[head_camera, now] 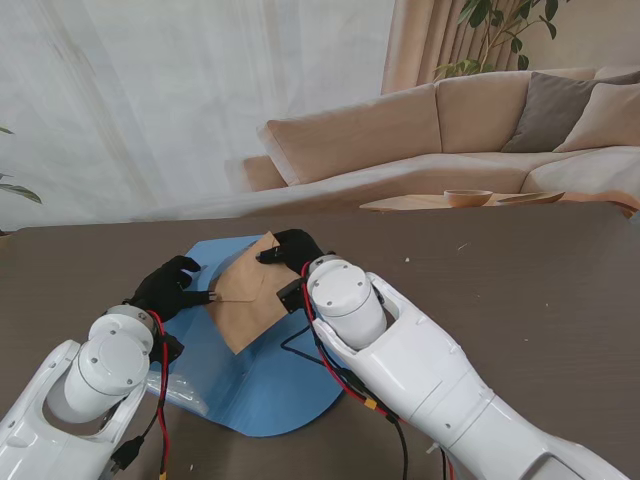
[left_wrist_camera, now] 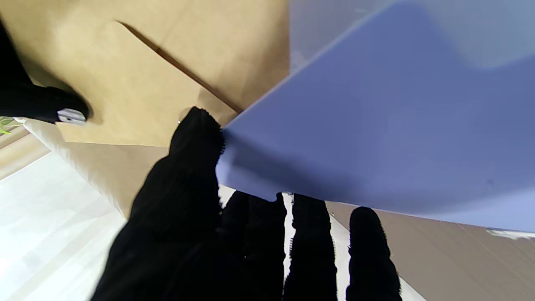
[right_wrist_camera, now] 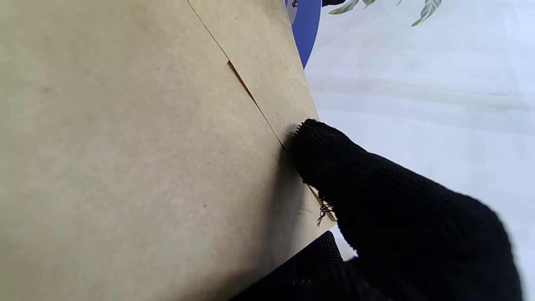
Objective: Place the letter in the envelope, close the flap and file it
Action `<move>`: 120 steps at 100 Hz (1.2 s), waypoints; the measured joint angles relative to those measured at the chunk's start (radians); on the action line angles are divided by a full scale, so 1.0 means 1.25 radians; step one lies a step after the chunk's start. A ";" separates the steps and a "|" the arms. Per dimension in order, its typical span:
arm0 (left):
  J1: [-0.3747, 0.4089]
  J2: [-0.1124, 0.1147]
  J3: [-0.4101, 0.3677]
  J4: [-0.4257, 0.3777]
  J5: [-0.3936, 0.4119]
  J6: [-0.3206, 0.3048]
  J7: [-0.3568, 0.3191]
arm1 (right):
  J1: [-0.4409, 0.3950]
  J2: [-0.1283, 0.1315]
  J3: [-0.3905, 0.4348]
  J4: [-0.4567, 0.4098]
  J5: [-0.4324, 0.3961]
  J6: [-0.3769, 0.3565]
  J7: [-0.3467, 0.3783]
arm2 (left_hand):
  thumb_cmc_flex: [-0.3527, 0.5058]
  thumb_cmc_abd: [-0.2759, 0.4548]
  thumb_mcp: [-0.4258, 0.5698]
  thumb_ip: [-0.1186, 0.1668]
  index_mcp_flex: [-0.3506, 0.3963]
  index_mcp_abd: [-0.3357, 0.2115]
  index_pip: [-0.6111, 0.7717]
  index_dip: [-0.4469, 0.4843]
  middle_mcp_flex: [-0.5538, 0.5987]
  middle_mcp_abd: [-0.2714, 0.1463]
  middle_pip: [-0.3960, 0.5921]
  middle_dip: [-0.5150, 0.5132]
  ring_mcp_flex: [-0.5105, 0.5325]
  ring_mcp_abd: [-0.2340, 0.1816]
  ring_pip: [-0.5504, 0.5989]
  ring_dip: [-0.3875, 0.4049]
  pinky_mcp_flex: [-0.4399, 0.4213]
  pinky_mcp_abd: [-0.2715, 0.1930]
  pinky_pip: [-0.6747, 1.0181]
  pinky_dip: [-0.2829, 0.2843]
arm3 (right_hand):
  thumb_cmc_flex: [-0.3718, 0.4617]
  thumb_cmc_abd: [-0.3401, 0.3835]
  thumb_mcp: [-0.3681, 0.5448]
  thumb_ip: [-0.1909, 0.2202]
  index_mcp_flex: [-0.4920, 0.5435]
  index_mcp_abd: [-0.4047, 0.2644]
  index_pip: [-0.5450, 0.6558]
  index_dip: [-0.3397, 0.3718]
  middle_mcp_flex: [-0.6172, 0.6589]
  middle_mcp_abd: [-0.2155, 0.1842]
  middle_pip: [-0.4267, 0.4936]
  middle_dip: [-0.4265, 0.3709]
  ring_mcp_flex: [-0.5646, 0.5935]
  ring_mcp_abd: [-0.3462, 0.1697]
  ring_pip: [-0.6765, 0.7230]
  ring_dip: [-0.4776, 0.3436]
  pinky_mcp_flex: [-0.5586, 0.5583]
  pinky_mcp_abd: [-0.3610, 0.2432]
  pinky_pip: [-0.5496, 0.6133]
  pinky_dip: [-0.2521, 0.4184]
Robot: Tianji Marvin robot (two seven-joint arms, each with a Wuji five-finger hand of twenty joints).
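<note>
A brown paper envelope (head_camera: 245,295) hangs tilted over the blue file folder (head_camera: 255,395) lying on the table. Its flap lies flat along a diagonal seam (right_wrist_camera: 250,96). My right hand (head_camera: 290,248) is shut on the envelope's far corner, its thumb (right_wrist_camera: 334,167) pressing on the paper. My left hand (head_camera: 165,288) is at the envelope's left corner, and its thumb (left_wrist_camera: 196,133) and fingers are parted at the edge of a blue folder sheet (left_wrist_camera: 376,125). That sheet overlaps part of the envelope (left_wrist_camera: 125,83). The letter is not in sight.
The dark brown table (head_camera: 520,280) stretches to the right and far side. Beyond its far edge stand a beige sofa (head_camera: 420,130) and a low wooden table with a bowl (head_camera: 468,197). Red and black cables run along both forearms.
</note>
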 measured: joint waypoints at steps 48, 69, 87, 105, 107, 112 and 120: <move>0.001 0.000 0.006 -0.009 0.006 0.006 -0.008 | -0.002 0.023 0.001 -0.017 -0.047 0.018 0.093 | 0.000 0.003 0.000 0.000 0.000 0.000 0.000 0.000 0.000 0.005 0.000 0.011 0.000 0.002 0.000 0.000 0.000 0.000 -0.002 0.000 | -0.178 0.033 -0.031 0.071 -0.045 0.090 -0.226 0.092 -0.117 0.062 -0.029 -0.039 -0.081 0.039 -0.096 -0.040 -0.105 0.018 -0.023 -0.009; 0.001 0.000 0.004 -0.009 0.013 0.006 -0.010 | -0.011 0.067 0.004 -0.052 -0.090 0.018 0.175 | 0.000 0.004 0.000 0.000 0.000 0.000 0.000 0.000 0.000 0.005 0.000 0.012 0.000 0.002 0.000 0.000 0.001 0.001 -0.002 0.000 | -0.129 -0.038 -0.017 0.072 -0.062 0.053 -0.164 0.056 -0.132 0.050 -0.009 -0.029 -0.104 0.039 -0.068 -0.028 -0.113 0.013 -0.023 0.000; 0.001 0.000 0.000 -0.009 0.018 0.005 -0.011 | -0.008 0.086 -0.004 -0.060 -0.128 0.024 0.196 | 0.000 0.004 0.000 0.000 0.000 0.000 0.000 0.000 0.000 0.005 0.000 0.012 0.000 0.002 0.000 0.000 0.001 0.002 -0.002 0.000 | 0.003 -0.056 0.013 0.064 -0.031 -0.022 -0.007 -0.002 -0.066 0.017 0.008 -0.054 -0.057 0.028 -0.030 -0.017 -0.022 0.007 -0.010 0.000; 0.001 0.001 -0.001 -0.008 0.021 0.004 -0.013 | -0.003 0.090 -0.008 -0.060 -0.124 0.029 0.205 | 0.000 0.008 0.000 0.000 0.000 0.000 0.000 0.000 0.000 0.005 0.000 0.012 0.000 0.002 0.000 0.000 0.002 0.002 -0.002 0.000 | 0.001 -0.049 0.009 0.062 -0.020 -0.018 0.004 -0.006 -0.016 0.012 0.035 -0.038 0.007 0.019 0.053 0.010 0.091 0.000 0.038 -0.004; 0.001 0.001 -0.001 -0.008 0.021 0.004 -0.013 | -0.003 0.089 -0.008 -0.060 -0.122 0.032 0.204 | 0.000 0.008 0.000 0.000 0.000 0.000 0.000 0.000 0.000 0.005 0.000 0.012 0.000 0.002 0.000 0.000 0.002 0.002 -0.002 0.000 | 0.001 -0.049 0.009 0.062 -0.020 -0.016 0.004 -0.005 -0.016 0.012 0.037 -0.040 0.009 0.017 0.059 0.011 0.099 0.000 0.039 -0.010; 0.001 0.001 -0.001 -0.008 0.021 0.004 -0.013 | -0.002 0.087 -0.007 -0.060 -0.106 0.042 0.200 | 0.000 0.008 0.000 0.000 0.000 0.000 0.000 0.000 0.000 0.005 0.000 0.012 0.000 0.002 0.000 0.000 0.002 0.002 -0.002 0.000 | 0.001 -0.048 0.009 0.062 -0.020 -0.001 0.006 0.006 -0.008 0.012 0.040 -0.042 0.010 0.017 0.075 0.012 0.117 0.000 0.045 -0.021; 0.001 0.001 -0.001 -0.008 0.019 0.004 -0.013 | -0.002 0.077 -0.002 -0.056 -0.064 0.060 0.176 | 0.000 0.009 0.000 0.000 0.000 0.000 0.000 0.000 0.000 0.005 0.000 0.012 0.000 0.002 0.000 0.000 0.002 0.002 -0.002 0.000 | 0.001 -0.047 0.010 0.062 -0.020 0.012 0.013 0.023 -0.008 0.012 0.040 -0.042 0.010 0.017 0.085 0.012 0.133 0.000 0.046 -0.035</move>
